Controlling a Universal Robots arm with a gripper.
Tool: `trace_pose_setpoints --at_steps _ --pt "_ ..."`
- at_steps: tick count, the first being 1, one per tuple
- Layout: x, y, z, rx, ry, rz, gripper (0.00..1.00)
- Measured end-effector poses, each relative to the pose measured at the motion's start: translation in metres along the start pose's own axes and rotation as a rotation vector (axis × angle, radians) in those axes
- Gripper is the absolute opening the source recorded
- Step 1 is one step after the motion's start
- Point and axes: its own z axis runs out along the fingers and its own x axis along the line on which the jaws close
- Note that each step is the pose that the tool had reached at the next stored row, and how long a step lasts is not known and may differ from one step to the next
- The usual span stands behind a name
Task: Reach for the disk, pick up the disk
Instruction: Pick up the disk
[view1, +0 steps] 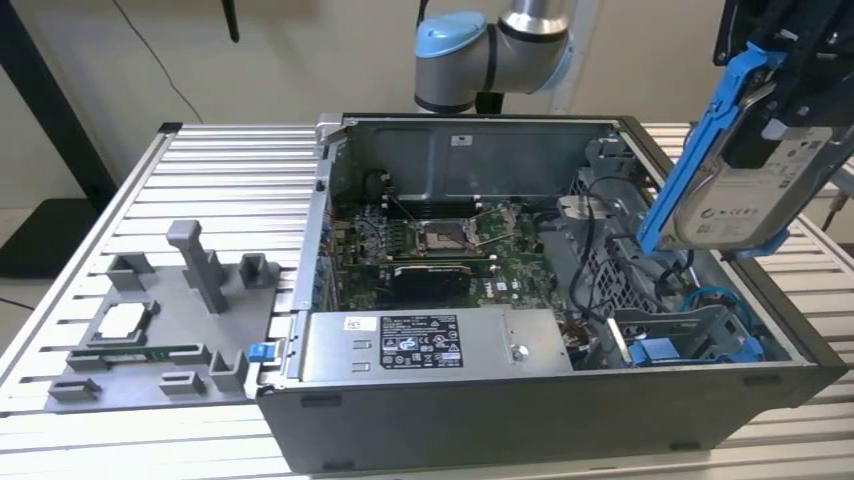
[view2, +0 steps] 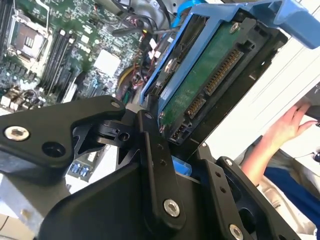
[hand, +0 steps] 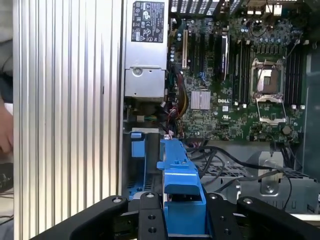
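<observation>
Below, the open computer case (view1: 534, 300) sits on the ribbed counter (view1: 200, 190); above its right end in the exterior view, the hand (view1: 787, 100) is clamped on the upright disk (view1: 727, 170), lifted clear.

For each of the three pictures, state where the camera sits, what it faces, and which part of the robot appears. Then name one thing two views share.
Exterior view: off the arm, looking down into the open computer case; the arm shows, holding the disk raised.
Second wrist view: on the wrist, facing the disk's underside; the gripper links show, and a person's hand.
First wrist view: on the wrist, facing down at the motherboard; the gripper clamps the disk's blue caddy.
Shared: disk, motherboard.
</observation>
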Motion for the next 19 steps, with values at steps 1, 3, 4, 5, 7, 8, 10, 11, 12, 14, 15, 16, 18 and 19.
trace_pose_setpoints --at_steps 1,3,4,5,7,8,10,11,12,14,15,16,18,19 --pt "0.001 0.0 0.0013 0.0 -0.0003 0.0 0.0" --pt "0.0022 0.0 0.0043 0.0002 0.0 0.002 0.0" --pt "0.0024 -0.0001 0.006 0.0005 0.0001 0.004 0.0" --pt "0.0027 -0.0002 0.008 0.0008 -0.0001 0.005 0.0" --pt "0.0038 -0.0003 0.0116 0.001 -0.0003 0.008 0.0" --pt "0.0049 -0.0006 0.0132 0.001 -0.0002 0.008 0.0" --pt "0.0085 -0.001 0.0159 0.001 0.0 0.008 0.0" --pt "0.0109 -0.0011 0.017 0.0011 -0.0002 0.008 0.0" --pt "0.0137 -0.0012 0.0181 0.0011 -0.0002 0.008 0.0" --pt "0.0189 -0.0013 0.0204 0.0011 -0.0002 0.008 0.0" --pt "0.0205 -0.0014 0.0215 0.0011 -0.0002 0.006 0.0" --pt "0.0219 -0.0014 0.0225 0.001 0.0 0.005 0.0" --pt "0.0245 -0.0015 0.0245 0.0009 0.0 0.002 0.0" --pt "0.0257 -0.0015 0.0254 0.0009 0.0002 0.001 0.0"
